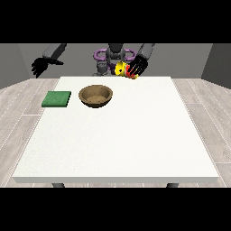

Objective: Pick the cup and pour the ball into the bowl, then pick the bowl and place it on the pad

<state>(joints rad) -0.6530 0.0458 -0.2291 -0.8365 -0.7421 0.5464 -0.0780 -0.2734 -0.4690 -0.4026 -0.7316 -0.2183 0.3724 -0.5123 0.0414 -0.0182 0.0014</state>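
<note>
**Cup held tilted above the far edge of the table; bowl and pad on the tabletop**

The white table (pixel 117 144) is seen across its full width, and its near half carries nothing that can be made out. Farther back, left of centre, a brown bowl (pixel 95 96) is set upright on the tabletop. Nothing lies inside it. Just beside the bowl, towards the view's left, a flat green pad (pixel 57 99) is laid near the table's left edge; the two are apart, not touching.

At the far edge, the hand at the view's right (pixel 138 66) is found raised above the table with its fingers wrapped round a yellow and red cup (pixel 122 69). The cup is held tilted, its yellow end turned towards the view's left. A ball cannot be made out.

The hand at the view's left (pixel 39 66) is held up beyond the table's far left corner, well apart from everything. Its fingers are hung spread and relaxed, and nothing is held.
</note>
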